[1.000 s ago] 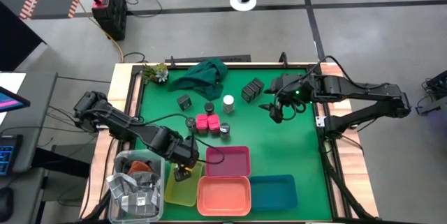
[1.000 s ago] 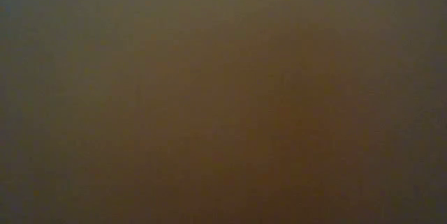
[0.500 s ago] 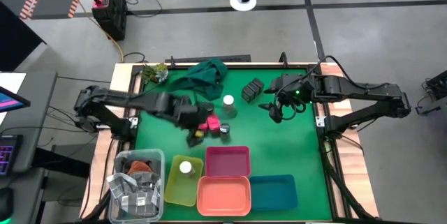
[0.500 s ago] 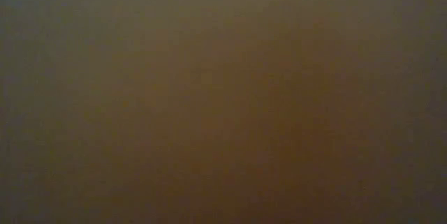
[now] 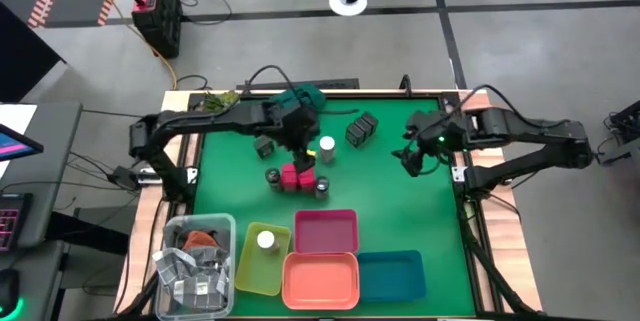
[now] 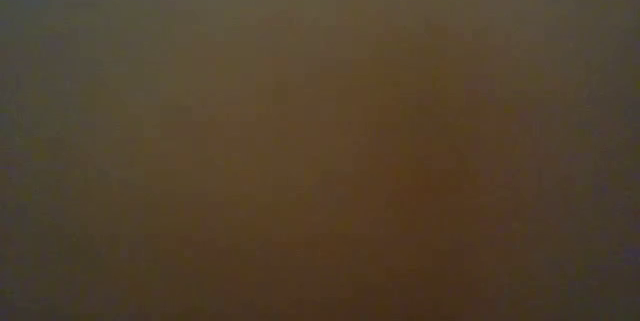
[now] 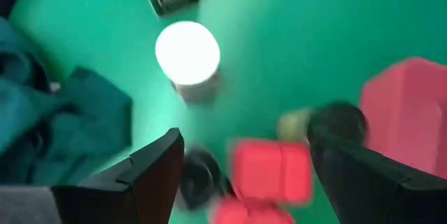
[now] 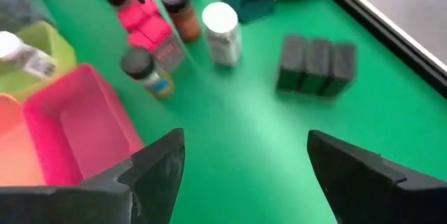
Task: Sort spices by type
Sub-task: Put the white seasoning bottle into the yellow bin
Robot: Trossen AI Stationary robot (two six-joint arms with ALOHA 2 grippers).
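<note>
My left gripper point(image 5: 303, 151) point(image 7: 244, 175) hangs open over the cluster of spices in the middle of the green mat, touching nothing. Under and ahead of it stand a white-lidded jar point(image 5: 327, 148) point(image 7: 187, 53), pink blocks point(image 5: 292, 176) point(image 7: 269, 172), dark round jars point(image 5: 322, 187) point(image 7: 199, 176) and a dark grey box point(image 5: 264, 145). More grey boxes point(image 5: 362, 128) point(image 8: 318, 63) stand side by side farther right. Another white-lidded jar point(image 5: 266, 240) lies in the yellow tray point(image 5: 246, 266). My right gripper point(image 5: 412, 158) point(image 8: 244, 175) waits open near the right edge.
Pink point(image 5: 326, 231), orange point(image 5: 320, 281) and blue point(image 5: 392, 274) trays line the near edge. A clear bin point(image 5: 195, 266) sits at the near left corner. The dark green cloth point(image 5: 295, 101) and a small plant point(image 5: 222, 104) lie at the far edge. The low view shows only dark brown.
My left gripper has swung from over the yellow tray at the near edge up and toward the far edge, to above the middle cluster. A white-lidded jar now lies in the yellow tray where the gripper was. My right gripper has drifted slightly toward the right edge.
</note>
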